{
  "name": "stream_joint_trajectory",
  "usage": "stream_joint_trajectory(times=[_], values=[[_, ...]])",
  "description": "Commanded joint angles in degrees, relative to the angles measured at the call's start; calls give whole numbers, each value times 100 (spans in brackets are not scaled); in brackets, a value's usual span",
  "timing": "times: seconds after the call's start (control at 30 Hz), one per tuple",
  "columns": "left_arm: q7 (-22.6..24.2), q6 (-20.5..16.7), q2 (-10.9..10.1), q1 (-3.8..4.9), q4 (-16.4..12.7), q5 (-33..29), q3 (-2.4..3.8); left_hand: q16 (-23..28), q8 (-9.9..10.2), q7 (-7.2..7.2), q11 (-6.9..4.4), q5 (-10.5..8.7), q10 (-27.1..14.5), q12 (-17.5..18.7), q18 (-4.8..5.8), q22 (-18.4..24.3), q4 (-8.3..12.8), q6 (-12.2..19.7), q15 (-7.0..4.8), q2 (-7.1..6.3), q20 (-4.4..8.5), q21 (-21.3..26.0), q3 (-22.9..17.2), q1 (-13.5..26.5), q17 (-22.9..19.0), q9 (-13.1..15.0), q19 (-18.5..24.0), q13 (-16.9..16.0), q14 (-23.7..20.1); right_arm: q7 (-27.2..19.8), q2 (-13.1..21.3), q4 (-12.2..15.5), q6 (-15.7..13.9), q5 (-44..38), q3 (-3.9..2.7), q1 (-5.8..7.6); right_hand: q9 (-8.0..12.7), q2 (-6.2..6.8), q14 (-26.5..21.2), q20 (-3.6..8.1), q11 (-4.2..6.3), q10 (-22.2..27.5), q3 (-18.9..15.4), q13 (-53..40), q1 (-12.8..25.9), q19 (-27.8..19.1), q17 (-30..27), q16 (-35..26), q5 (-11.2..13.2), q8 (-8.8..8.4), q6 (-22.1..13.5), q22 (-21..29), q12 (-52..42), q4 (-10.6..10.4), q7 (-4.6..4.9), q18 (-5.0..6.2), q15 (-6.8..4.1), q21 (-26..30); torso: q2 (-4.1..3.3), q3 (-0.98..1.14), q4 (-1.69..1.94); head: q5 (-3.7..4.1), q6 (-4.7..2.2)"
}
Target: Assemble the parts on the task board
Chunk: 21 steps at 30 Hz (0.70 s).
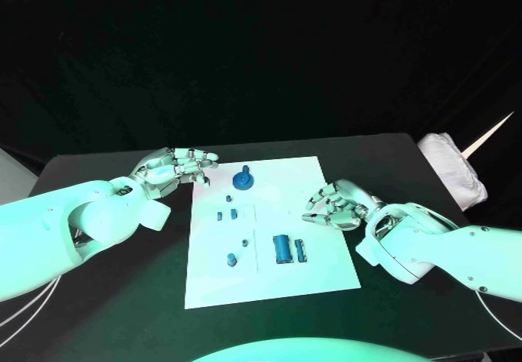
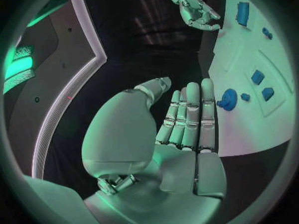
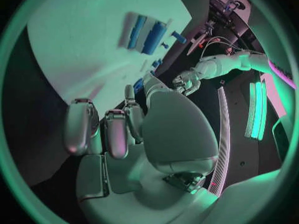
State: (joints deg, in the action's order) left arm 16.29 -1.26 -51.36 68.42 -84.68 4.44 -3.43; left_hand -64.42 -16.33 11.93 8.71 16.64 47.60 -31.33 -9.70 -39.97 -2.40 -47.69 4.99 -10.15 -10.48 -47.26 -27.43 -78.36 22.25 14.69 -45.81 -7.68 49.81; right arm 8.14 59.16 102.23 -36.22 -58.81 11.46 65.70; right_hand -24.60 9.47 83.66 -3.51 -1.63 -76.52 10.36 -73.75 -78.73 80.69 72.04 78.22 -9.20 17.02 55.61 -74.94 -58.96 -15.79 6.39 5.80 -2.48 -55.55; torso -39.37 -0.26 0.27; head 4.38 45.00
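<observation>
Your head camera looks steeply down on the task board (image 1: 272,249) from above. Each wrist camera sits close behind its own palm, facing across that board; all three views share it.

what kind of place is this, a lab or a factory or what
Probably a robotics lab test bench: a black table against a dark backdrop, a white task board with small blue parts, and two robot hands, left and right, beside it.

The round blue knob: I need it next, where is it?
In the head view, the knob stands at the board's far edge, just right of the left robot hand.
</observation>
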Motion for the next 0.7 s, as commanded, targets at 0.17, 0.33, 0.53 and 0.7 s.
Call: stream_joint_trajectory(times=[0.17,0.33,0.53,0.7], values=[[781,-712,326,-46,457,-409,4,1205,-121,14,91,-24,-33,187,-4,637,-170,129,212,-46,-237,1110,-77,62,-594,-14,610,234,-814,-2518,-669,-1396,466,3024,-108,149,69,64,-1609,-233,-223,1576,511,1917,-430,-1327,-2758,-2916,-2,-72,-386,1234,2926,-33,211,462,246,3887,207,-94,28,-120,-400],[1108,-1032,661,-82,961,-523,4,2914,-188,-73,153,-40,527,1211,-58,1478,-244,115,343,-103,-514,2343,-336,-4,-1269,-39,696,414,-707,-2977,-1250,-2470,915,3946,-174,180,262,345,-2282,-628,-449,1086,1426,4632,-435,-1921,-4014,-5282,98,-298,-320,3049,4890,7,339,440,535,5214,325,-109,73,-196,-520],[1378,-1143,962,-203,1416,-613,6,4004,-6,-183,193,-53,764,2050,-35,2106,-290,164,466,-109,-596,3171,-314,9,-1477,-156,648,408,-657,-3244,-1752,-3314,1247,4430,-221,189,377,400,-2156,-755,-527,936,1657,5930,-174,-2046,-4643,-6242,134,-528,-305,4486,5479,223,405,485,731,5205,385,-97,113,-208,-591],[1022,-969,983,-224,1442,-452,6,6442,1633,-1193,-871,-1664,-4760,3133,970,3997,240,4769,-499,1015,1048,4726,2743,2561,-2225,-1469,4581,768,-4981,-2814,-1798,-3344,820,3920,-237,185,2460,-947,-4156,351,163,3143,-1036,7375,2488,-3995,-7204,-7822,920,-1702,-5561,7494,5896,1579,-639,-580,248,5555,356,-98,88,-217,-596]])
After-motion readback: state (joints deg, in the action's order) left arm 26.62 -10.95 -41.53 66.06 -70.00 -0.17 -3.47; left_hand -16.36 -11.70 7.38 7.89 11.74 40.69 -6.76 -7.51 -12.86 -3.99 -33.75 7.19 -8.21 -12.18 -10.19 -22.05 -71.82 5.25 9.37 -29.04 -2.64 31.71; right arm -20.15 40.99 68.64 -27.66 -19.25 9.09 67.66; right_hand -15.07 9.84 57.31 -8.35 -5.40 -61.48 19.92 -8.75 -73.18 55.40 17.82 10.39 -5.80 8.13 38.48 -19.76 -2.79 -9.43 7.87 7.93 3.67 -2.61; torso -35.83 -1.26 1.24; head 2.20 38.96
